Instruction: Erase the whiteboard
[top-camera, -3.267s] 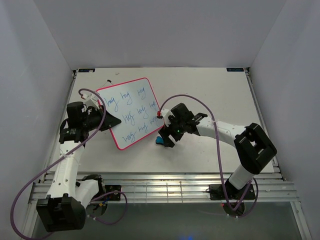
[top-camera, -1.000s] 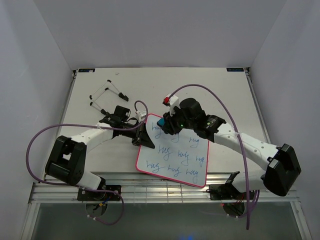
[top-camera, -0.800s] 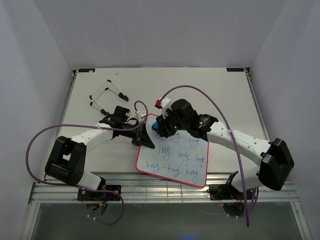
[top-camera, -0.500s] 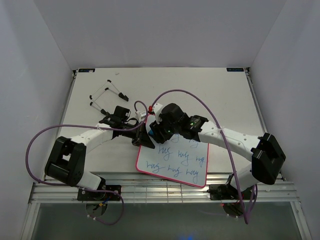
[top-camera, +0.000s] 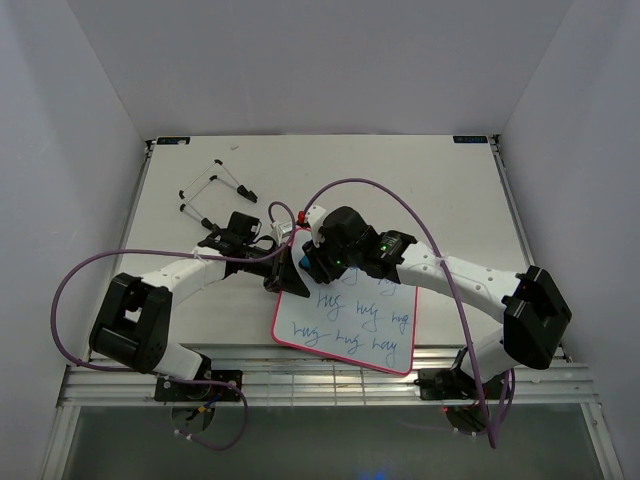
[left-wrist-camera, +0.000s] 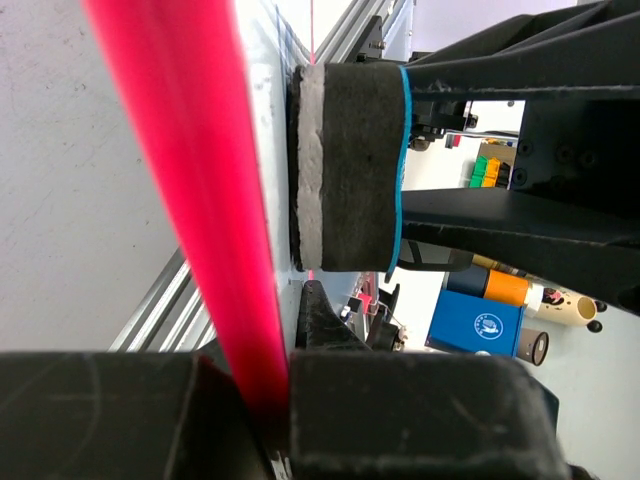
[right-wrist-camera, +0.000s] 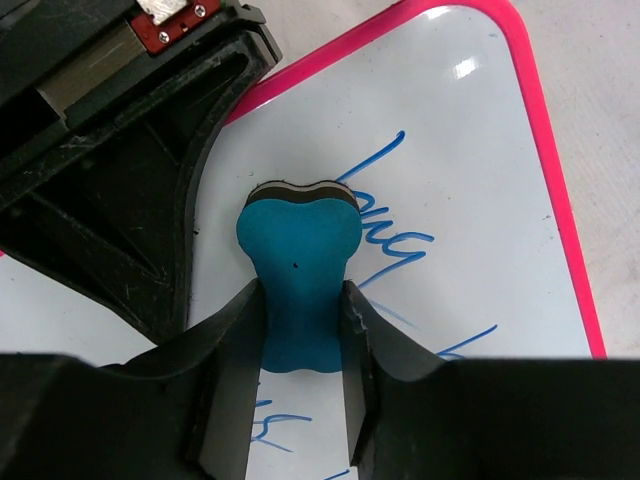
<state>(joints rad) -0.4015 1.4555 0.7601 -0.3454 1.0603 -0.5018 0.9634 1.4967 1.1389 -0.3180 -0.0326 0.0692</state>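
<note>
Two arms meet over the white table (top-camera: 440, 190). At the far left lies a thin black wire stand (top-camera: 213, 190). Right of it, the left gripper (top-camera: 286, 274) is clamped on the left rim of the glossy white, pink-rimmed whiteboard (top-camera: 350, 318), which sits at the near middle, blue writing across it. The right gripper (right-wrist-camera: 301, 340) pinches a small blue bone-shaped eraser (right-wrist-camera: 300, 250), its felt pressed on the board's far-left corner.
</note>
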